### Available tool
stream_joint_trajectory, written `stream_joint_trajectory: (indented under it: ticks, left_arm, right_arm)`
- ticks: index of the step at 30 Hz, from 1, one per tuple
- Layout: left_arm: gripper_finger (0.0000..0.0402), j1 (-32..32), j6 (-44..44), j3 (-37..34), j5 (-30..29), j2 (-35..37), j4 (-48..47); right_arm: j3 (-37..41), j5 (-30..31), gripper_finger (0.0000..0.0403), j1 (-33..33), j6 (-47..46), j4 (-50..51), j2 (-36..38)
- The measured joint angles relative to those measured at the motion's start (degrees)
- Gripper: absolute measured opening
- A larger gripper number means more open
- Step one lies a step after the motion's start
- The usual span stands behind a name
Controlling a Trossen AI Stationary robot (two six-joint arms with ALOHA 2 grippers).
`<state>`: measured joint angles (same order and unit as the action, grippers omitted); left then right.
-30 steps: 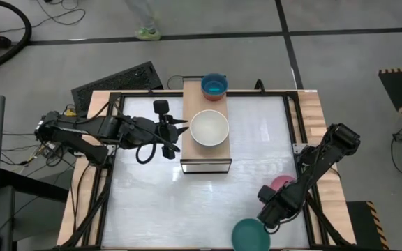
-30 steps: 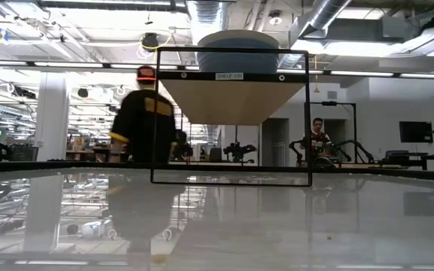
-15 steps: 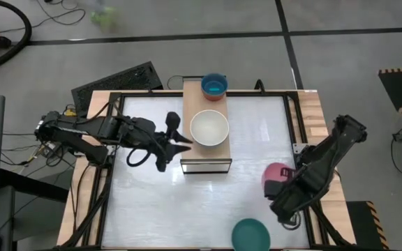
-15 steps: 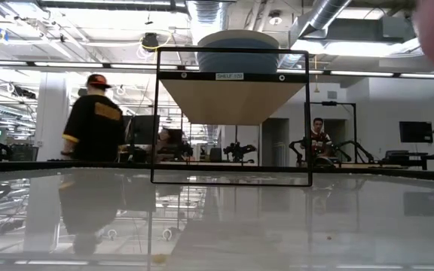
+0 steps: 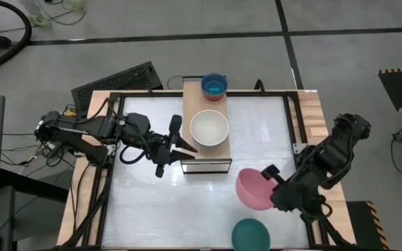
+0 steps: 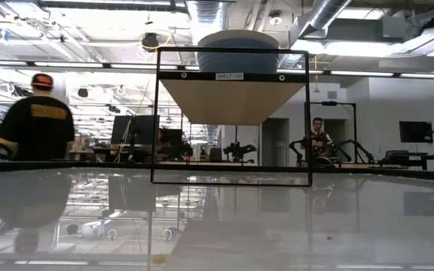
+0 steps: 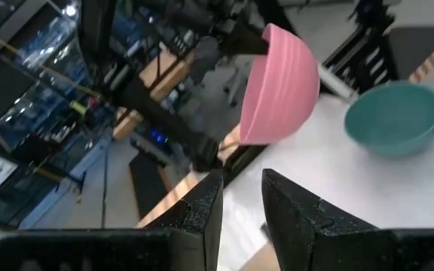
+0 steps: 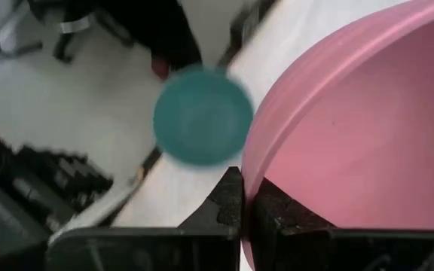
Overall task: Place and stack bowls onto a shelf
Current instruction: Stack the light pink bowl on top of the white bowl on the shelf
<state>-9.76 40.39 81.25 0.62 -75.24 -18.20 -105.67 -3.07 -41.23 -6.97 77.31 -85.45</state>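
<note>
My right gripper [image 5: 267, 180] is shut on the larger pink bowl [image 5: 252, 189], which is in the air over the table's near right part, right of the shelf's near end. The light-wood shelf [image 5: 190, 104] carries the white bowl [image 5: 209, 128] in its middle. The cyan bowl [image 5: 214, 86] sits at its far end, with red showing under it. The dark green bowl [image 5: 250, 235] stands on its base at the near edge. My left gripper [image 5: 187, 148] hovers at the shelf's near left corner, open by a narrow gap and touching nothing. The low view shows the shelf [image 6: 232, 102] but no gripper. My right gripper pinches the pink bowl's rim [image 8: 249, 172], one finger [image 8: 276, 214] inside the bowl and one finger [image 8: 224, 205] outside. It comes at the rim from the table's right side. The bowl [image 7: 277, 83] is lifted clear and hangs tilted, its opening turned partly sideways.
A black keyboard [image 5: 117, 82] lies beyond the table's far left corner. Black frame rails [image 5: 110, 174] run along the table's sides. Open tabletop lies between the shelf and the near edge. A person [image 6: 40, 124] walks in the room behind the table.
My right gripper has risen from the table's near right corner and moved left toward the shelf. It carried the pink bowl clear of the table and tipped its opening into view. My left gripper has rolled and shifted slightly toward the near edge. The person behind has walked left.
</note>
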Motion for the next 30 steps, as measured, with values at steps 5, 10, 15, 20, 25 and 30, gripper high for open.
stream_joint_trajectory:
  ticks: [5,10,15,20,25,30]
  left_arm:
    - [0.0085,-0.01,-3.03,0.0,4.02,0.0,2.11]
    - [0.0085,0.0,-7.41,0.0,7.45,0.0,4.26]
    - [0.0085,0.24,-12.99,0.0,11.13,0.0,6.72]
    - [0.0085,1.23,-17.74,0.0,14.51,0.0,8.18]
    - [0.0085,2.56,-21.98,0.0,18.53,0.0,9.32]
    - [0.0085,3.12,-25.76,0.0,18.89,0.0,9.52]
  right_arm:
    - [-2.43,-0.07,0.0026,2.59,5.16,-6.75,-0.04]
    - [-3.36,-1.6,0.0026,5.45,9.2,-14.64,-0.04]
    - [-3.36,-5.21,0.0026,7.87,14.37,-23.01,-0.04]
    - [-3.36,-10.28,0.0026,9.67,16.56,-28.2,-0.04]
    - [-3.36,-14.66,0.0026,11.21,16.69,-33.24,-0.04]
    - [-3.36,-17.1,0.0026,11.93,22.04,-38.43,-0.08]
